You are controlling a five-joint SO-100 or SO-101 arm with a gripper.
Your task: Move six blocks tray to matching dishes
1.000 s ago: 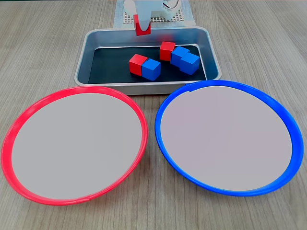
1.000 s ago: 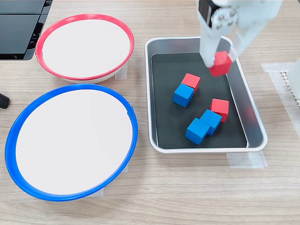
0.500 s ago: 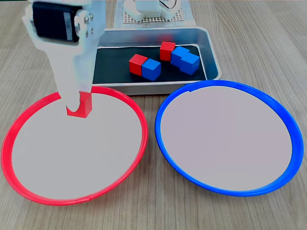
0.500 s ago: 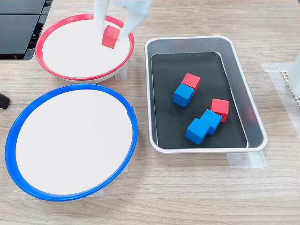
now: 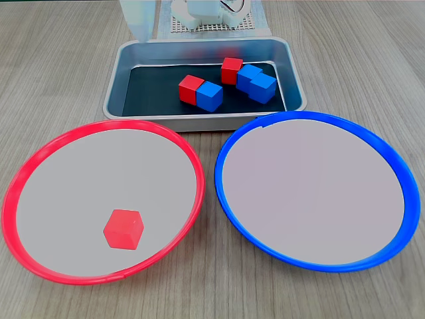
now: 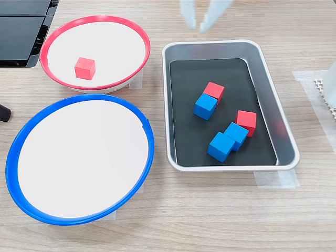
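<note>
One red block (image 5: 123,229) (image 6: 84,68) lies alone in the red-rimmed dish (image 5: 99,126) (image 6: 94,19). The blue-rimmed dish (image 5: 299,117) (image 6: 84,97) holds nothing. In the silvery tray (image 5: 199,122) (image 6: 167,105) sit two red blocks (image 6: 213,91) (image 6: 246,121) and three blue blocks (image 6: 205,106) (image 6: 237,134) (image 6: 221,146). My gripper (image 6: 198,27) hangs blurred above the tray's top-left corner in a fixed view. It is open, its fingers spread with nothing between them. Part of it (image 5: 139,18) also shows blurred at the top edge of a fixed view.
The arm's white base on a mesh pad (image 5: 212,14) stands behind the tray. A black device (image 6: 21,26) lies beside the red dish, and a small dark object (image 6: 4,112) sits at the table edge. Bare wood surrounds the dishes.
The gripper carried the red block from above the tray to the red dish, let it go there, and has swung back toward the tray, now open.
</note>
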